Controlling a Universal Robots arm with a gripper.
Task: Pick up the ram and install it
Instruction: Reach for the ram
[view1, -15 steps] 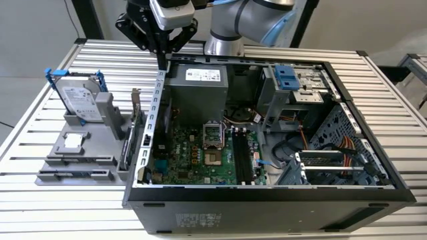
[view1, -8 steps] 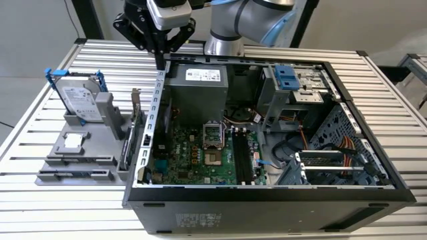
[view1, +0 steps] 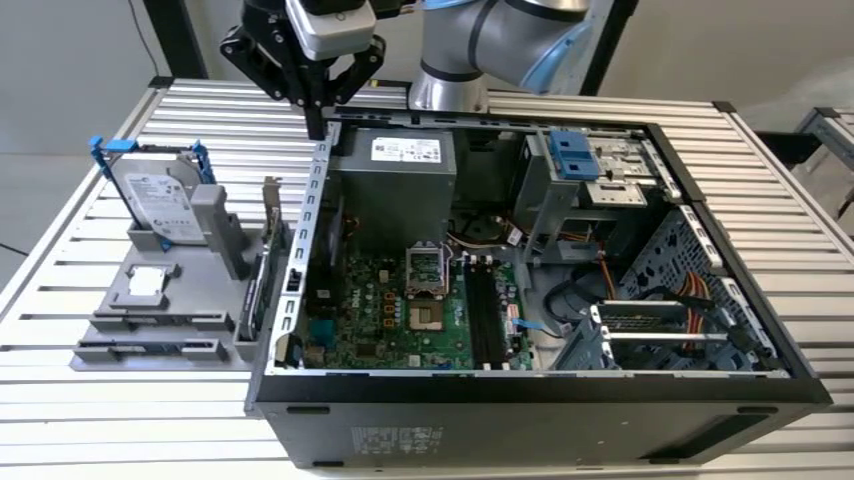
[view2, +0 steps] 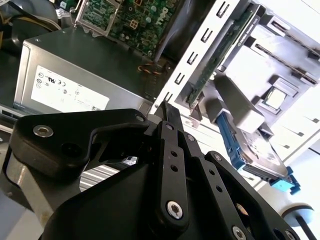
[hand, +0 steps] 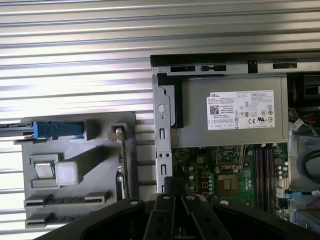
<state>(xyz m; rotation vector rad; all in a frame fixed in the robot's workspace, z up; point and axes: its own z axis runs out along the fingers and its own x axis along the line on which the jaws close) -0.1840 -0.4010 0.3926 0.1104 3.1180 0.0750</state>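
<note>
Hovering: gripper (view1: 316, 127), jaws pinched together, empty, over PC case (view1: 534, 415) rear corner wall. Ram (view1: 150, 350) lies flat in gray holder (view1: 134, 245) front slot, well apart from gripper. Risks: pinched jaws can't straddle stick; dropping here strikes case wall or upright expansion card (view1: 271, 255).

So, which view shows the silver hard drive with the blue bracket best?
The exterior view: the hard drive shows its labelled face. The first wrist view shows it edge-on; the second wrist view shows part.
</note>
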